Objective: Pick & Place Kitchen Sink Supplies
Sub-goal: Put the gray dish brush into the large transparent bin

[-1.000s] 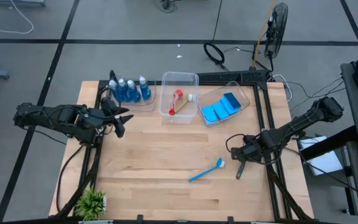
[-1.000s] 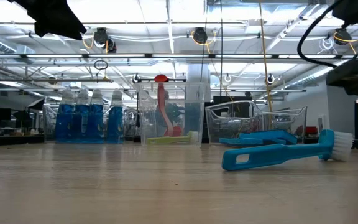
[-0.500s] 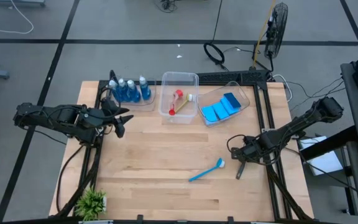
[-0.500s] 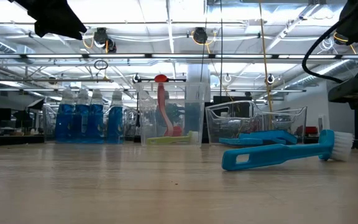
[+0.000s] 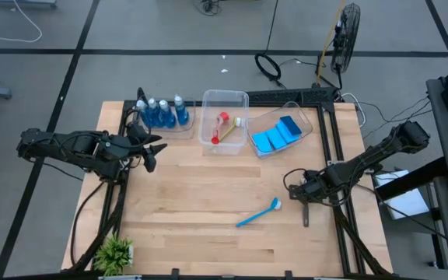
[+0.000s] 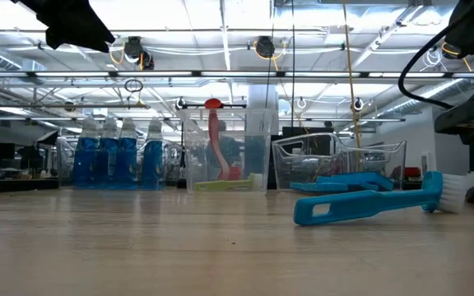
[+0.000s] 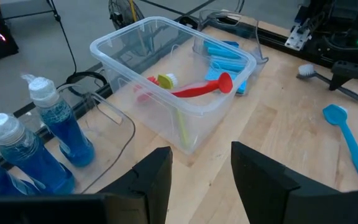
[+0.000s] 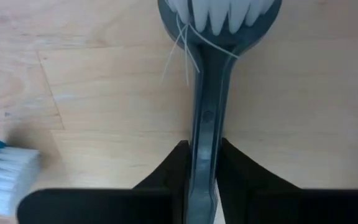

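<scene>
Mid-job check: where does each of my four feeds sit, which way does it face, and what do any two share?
High: overhead, straight down on the wooden table; both arms show.
Low: tabletop height, level past the blue long-handled dish brush; arm parts at top.
Left wrist: past the open left claw to the clear plastic tub.
Right wrist: right claw shut on grey dish brush.
Shared: the blue brush, in all four.

A red brush (image 7: 194, 89) lies in a clear tub (image 7: 166, 78); blue bottles (image 7: 58, 121) stand beside it, a blue brush (image 7: 348, 138) lies farther off.
</scene>
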Controlling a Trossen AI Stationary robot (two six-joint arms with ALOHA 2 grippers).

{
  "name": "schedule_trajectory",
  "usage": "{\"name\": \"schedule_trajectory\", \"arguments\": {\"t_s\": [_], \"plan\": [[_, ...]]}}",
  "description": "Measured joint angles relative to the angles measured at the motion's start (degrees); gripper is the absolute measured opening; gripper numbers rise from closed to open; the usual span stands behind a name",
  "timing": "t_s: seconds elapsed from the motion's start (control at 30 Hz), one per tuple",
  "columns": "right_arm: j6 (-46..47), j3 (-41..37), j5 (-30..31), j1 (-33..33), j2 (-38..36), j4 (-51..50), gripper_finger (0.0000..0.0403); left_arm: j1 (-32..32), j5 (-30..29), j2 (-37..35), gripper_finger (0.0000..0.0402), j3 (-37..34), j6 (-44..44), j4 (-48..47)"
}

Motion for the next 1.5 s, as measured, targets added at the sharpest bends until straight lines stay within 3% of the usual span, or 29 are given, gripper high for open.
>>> {"name": "schedule_trajectory", "arguments": {"t_s": [0.43,0.87,1.2,1.5], "plan": [[-4.85,1.68,0.55,-0.02,-0.92,2.23,0.0042,0.00,0.00,0.00,0.0166,0.00,-0.17,0.00],[-14.70,6.97,9.41,-0.11,-11.49,2.56,0.0042,0.00,0.02,0.02,0.0166,0.00,-0.42,0.00],[-38.56,7.32,16.65,-1.80,-17.29,24.38,0.0042,0.00,0.05,0.02,0.0166,0.00,-0.39,-0.02],[-62.11,7.32,15.99,-8.63,-17.39,43.40,0.0042,-0.01,0.09,0.02,0.0166,0.00,-0.63,-0.02]]}}
